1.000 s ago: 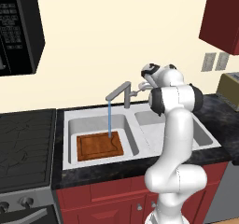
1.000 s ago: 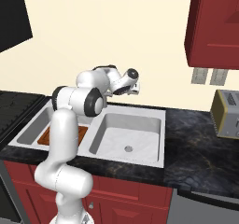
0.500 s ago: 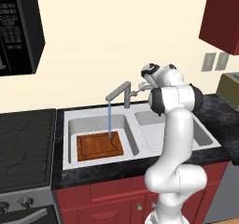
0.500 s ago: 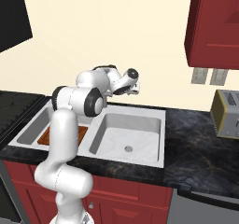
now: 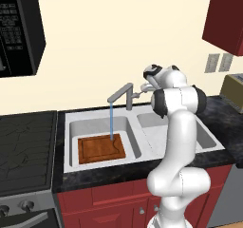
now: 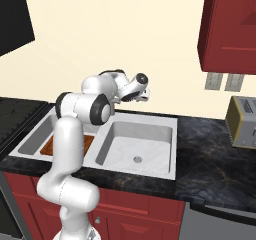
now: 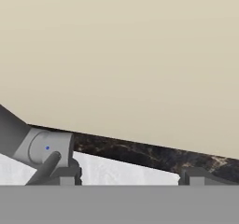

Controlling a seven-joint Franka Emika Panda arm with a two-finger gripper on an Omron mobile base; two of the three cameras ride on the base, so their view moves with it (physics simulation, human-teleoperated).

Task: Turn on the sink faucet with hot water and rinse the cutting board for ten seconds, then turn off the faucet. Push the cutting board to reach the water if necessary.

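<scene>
The grey sink faucet (image 5: 125, 95) stands behind the white sink (image 5: 71, 127), its spout reaching left over the left basin. A thin blue stream of water (image 5: 111, 120) falls from the spout onto the reddish-brown cutting board (image 5: 101, 148), which lies flat on that basin's floor. My gripper (image 5: 144, 87) hovers just right of the faucet, level with its side lever (image 5: 137, 94). In the hand view the gripper (image 7: 130, 178) is open with nothing between its fingertips, and the lever (image 7: 46, 168) sits right beside the left fingertip (image 7: 67, 175). From the right base view my arm hides part of the cutting board (image 6: 50, 145).
The right basin with its round drain (image 6: 137, 159) holds nothing. A stove (image 5: 26, 146) lies left of the sink and a microwave (image 5: 19, 32) hangs above it. A toaster (image 6: 245, 121) stands on the black counter (image 6: 210, 154) at the right, below wall outlets (image 5: 218, 62).
</scene>
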